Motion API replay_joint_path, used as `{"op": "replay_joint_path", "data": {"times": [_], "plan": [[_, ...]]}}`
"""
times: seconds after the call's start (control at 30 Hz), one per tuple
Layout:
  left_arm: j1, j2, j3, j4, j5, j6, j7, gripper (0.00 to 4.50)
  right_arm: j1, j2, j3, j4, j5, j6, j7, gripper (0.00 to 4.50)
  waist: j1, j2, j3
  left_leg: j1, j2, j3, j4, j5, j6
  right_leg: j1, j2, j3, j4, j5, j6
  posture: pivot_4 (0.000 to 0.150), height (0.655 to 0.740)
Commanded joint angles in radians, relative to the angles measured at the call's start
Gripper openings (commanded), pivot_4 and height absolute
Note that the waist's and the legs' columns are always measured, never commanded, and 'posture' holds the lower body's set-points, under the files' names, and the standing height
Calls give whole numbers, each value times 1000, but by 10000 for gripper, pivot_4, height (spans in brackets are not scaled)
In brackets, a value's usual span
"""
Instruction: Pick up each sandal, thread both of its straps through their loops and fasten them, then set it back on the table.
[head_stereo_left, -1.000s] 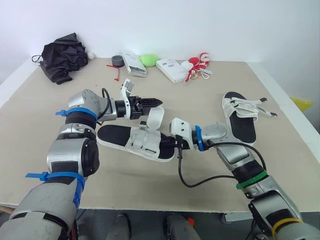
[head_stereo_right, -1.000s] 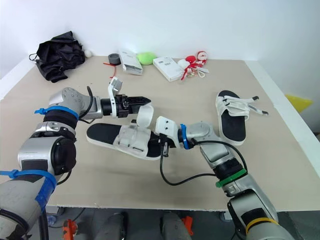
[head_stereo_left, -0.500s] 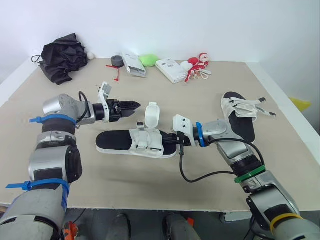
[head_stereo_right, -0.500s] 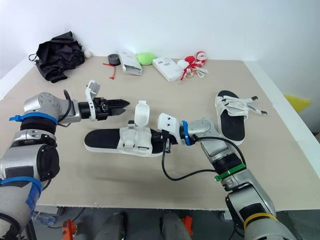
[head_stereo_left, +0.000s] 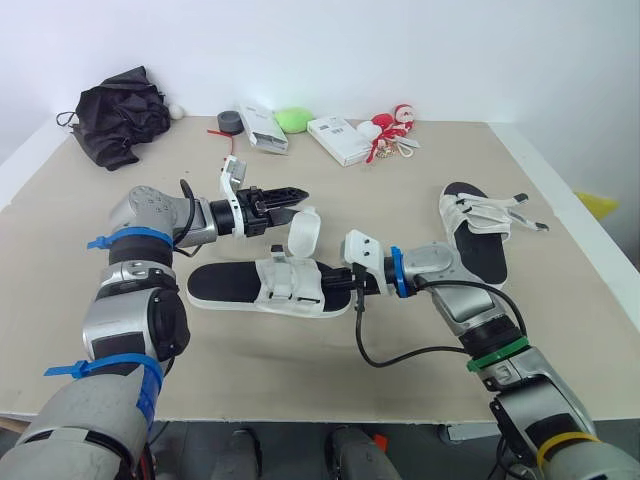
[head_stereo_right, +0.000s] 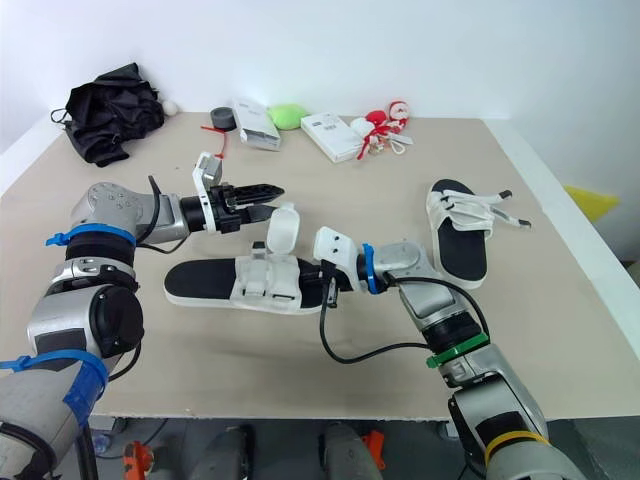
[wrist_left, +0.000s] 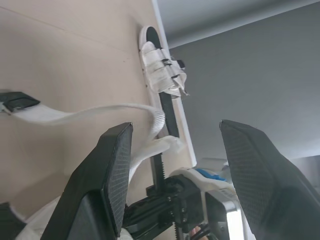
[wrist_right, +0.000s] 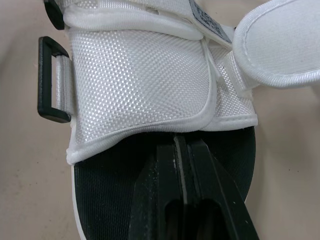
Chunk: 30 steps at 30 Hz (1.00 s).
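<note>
- Head views: the left gripper (head_stereo_left: 290, 196) backed off half a second ago and has now swung back in. Its tips hang just above the raised strap (head_stereo_left: 303, 232), fingers apart, holding nothing.
- The near sandal (head_stereo_left: 265, 288) already lay flat a second ago. It still lies flat on the table (head_stereo_left: 420, 170), as it did half a second ago.
- The right gripper (head_stereo_left: 351, 281) stays clamped on the sandal at the end nearest the straps.
- We read this as a fresh try at catching the strap. It is not threaded, so the task looks early.
- The other sandal (head_stereo_left: 478, 232) lies well apart on the robot's right, with its strap ends loose.
- Left wrist view: the fingers (wrist_left: 112, 170) are spread wide. The raised strap (wrist_left: 90, 112), edge-on we think, curls across the gap beyond them and touches neither.
- The other sandal (wrist_left: 161, 75) shows far behind it.
- Right wrist view: the right gripper (wrist_right: 181, 142) has its fingers pressed together on the edge of the black footbed of the near sandal (wrist_right: 140, 85).
- A black loop (wrist_right: 50, 80) sits at the side of the upper, with no strap through it that we can see.
- Hard to tell: whether the flatter front strap is fastened.
- In the head views the white upper hides the loops, and the wrist housing covers the right gripper's fingertips.
- The black piece at the strap's far end in the left wrist view is cut off, so we can't name it.
</note>
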<state>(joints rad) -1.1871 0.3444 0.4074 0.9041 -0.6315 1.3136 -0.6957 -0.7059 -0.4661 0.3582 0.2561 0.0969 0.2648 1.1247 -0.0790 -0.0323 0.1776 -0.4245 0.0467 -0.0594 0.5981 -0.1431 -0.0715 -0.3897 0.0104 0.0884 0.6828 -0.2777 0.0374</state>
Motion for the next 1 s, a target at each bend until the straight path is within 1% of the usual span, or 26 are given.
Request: {"op": "replay_joint_path", "data": {"times": [0.03, 0.23, 0.43, 0.53, 0.7, 0.8, 1.0], "plan": [[-14, 38, -5, -5, -1, 6, -17, 28573, 44, -8, 43, 27, -49, 41, 1, 0, 0, 0, 0, 0, 0, 0, 0, 0, 0, 0, 0, 0, 0, 0, 0, 1500, 7380], [-6, 51, -46, 1, 7, 24, -46, 28573, 48, -3, 43, 25, -52, 44, -3, 0, 1, 0, 0, 0, 0, 0, 0, 0, 0, 0, 0, 0, 0, 0, 0, 1500, 7380], [-12, 4, -107, 28, 30, 11, -81, 28573, 46, 0, 44, 28, -54, 45, -5, 0, 1, 0, 0, 0, 0, 0, 0, 0, 0, 0, 0, 0, 0, 0, 0, 1500, 7380], [-28, -10, -122, 48, 43, -8, -95, 28573, 50, -1, 42, 19, -52, 52, -8, 0, 0, 0, 0, 0, 0, 0, 0, 0, 0, 0, 0, 0, 0, 0, 0, 1500, 7380], [-56, -28, -138, 126, 77, -95, -113, 28573, 66, -6, 38, 1, -48, 64, -12, 0, 0, 0, 0, 0, 0, 0, 0, 0, 0, 0, 0, 0, 0, 0, 0, 1500, 7380], [-97, -50, -96, 192, 73, -166, -102, 28573, 70, -4, 38, -6, -48, 71, -15, 0, 1, 0, 0, 0, 0, 0, 0, 0, 0, 0, 0, 0, 0, 0, 0, 1500, 7380], [-171, -83, 47, 310, 27, -322, 0, 28573, 64, 0, 36, -10, -47, 80, -18, 0, 0, 0, 0, 0, 0, 0, -1, 0, 0, 0, 0, 0, 0, -1, 0, 1500, 7380]]}}
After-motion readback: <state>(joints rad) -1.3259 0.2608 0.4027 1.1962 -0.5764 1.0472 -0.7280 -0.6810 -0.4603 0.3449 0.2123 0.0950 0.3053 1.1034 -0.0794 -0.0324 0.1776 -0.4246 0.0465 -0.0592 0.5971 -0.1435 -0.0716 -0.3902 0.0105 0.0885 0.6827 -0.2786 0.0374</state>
